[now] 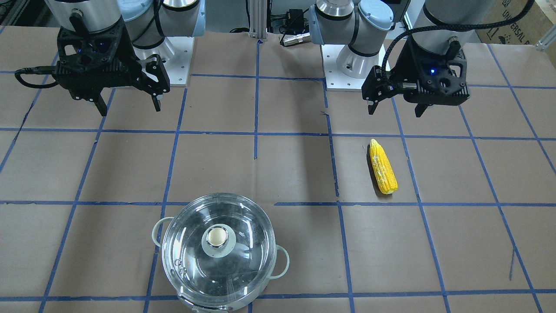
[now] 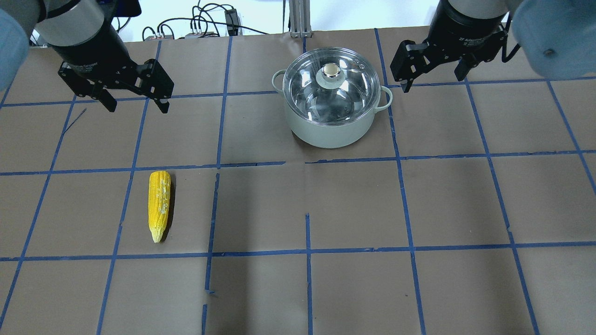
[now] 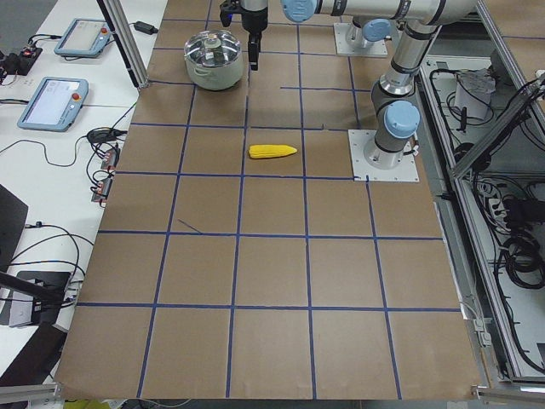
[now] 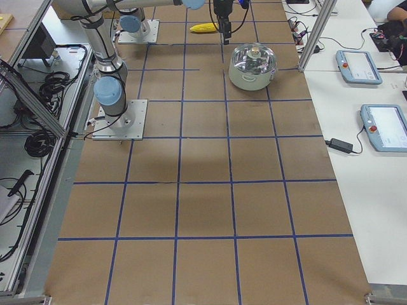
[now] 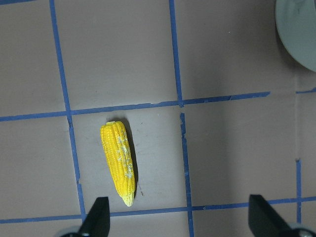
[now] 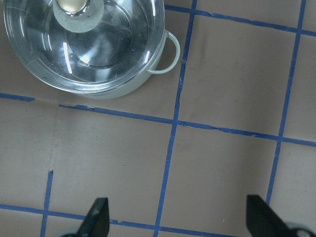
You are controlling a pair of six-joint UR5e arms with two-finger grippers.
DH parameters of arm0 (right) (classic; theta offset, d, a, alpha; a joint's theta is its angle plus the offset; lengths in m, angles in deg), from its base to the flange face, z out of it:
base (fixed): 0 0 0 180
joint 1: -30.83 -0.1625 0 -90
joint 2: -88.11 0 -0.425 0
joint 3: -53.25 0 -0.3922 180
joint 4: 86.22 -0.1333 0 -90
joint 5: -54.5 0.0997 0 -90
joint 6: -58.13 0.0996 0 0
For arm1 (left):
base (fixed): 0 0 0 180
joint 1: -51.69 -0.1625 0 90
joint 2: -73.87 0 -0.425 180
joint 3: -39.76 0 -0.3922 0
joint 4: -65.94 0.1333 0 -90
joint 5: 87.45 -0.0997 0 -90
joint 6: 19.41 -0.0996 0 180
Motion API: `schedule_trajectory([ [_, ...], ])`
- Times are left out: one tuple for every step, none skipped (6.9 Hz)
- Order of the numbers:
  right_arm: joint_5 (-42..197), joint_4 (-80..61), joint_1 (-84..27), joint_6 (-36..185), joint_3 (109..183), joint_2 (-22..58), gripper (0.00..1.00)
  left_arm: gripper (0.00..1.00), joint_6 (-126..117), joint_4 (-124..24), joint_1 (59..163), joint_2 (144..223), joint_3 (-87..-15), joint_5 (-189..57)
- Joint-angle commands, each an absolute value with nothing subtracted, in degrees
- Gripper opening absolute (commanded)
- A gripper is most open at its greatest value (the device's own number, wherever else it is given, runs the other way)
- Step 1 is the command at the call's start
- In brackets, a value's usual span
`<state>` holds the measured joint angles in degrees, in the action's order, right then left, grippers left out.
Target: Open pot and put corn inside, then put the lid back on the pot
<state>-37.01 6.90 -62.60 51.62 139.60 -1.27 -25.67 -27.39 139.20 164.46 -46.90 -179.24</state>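
corn (image 2: 159,204) lies nearest the robot, flat on the worktop (image 2: 354,204) on the left arm's side, with its pointed tip toward the robot and nothing touching it. so it is not yet in the pot. the left pincer (image 2: 138,108) hangs above the worktop near it, fingers spread apart and empty. the right pincer (image 2: 435,79) hangs on its own side, also spread apart and empty, well short of the pot.

farther out, toward the operators' edge, the pot (image 2: 328,130) stands upright. the lid (image 2: 347,95) sits level on its rim with the knob (image 2: 331,70) upward, so the pot is closed.

by my reading none of the task is done. all three steps are left: lifting the lid off, putting the corn inside, and setting the lid back on.

counted near to far: two pincers, one corn, one pot with two pale side handles, and one lid with one knob.
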Motion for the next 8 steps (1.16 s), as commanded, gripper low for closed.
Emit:
schedule_trajectory([
  [-37.1, 7.3, -62.7, 51.6, 139.9, -1.2, 0.96, 1.0, -25.7, -27.7, 139.1, 164.4, -47.0, -179.4],
  [-37.3, 7.4, -62.6, 51.5, 139.9, -1.0, 0.96, 1.0, -25.7, -27.6, 139.1, 164.4, -47.0, -179.4],
  [-37.3, 7.4, -62.6, 51.5, 139.9, -1.0, 0.96, 1.0, -25.7, -27.6, 139.3, 164.3, -47.2, -179.3],
  [-37.3, 7.4, -62.6, 51.5, 139.7, -1.0, 0.97, 1.0, -25.7, -27.3, 139.4, 164.3, -47.2, -179.1],
  [-37.3, 7.4, -62.7, 51.5, 139.9, -0.9, 0.97, 1.0, -25.8, -26.9, 139.3, 164.0, -47.6, -178.9],
  [-37.3, 7.4, -62.7, 51.5, 139.9, -1.0, 0.97, 1.0, -25.7, -26.0, 139.3, 163.5, -48.6, -179.1],
  [-37.1, 7.5, -62.7, 51.6, 139.7, -1.0, 0.97, 1.0, -25.7, -26.1, 139.3, 163.5, -48.7, -179.1],
  [-36.5, 7.5, -62.7, 51.6, 139.2, -0.7, 0.97, 1.0, -25.7, -26.1, 139.2, 163.6, -48.7, -179.1],
])
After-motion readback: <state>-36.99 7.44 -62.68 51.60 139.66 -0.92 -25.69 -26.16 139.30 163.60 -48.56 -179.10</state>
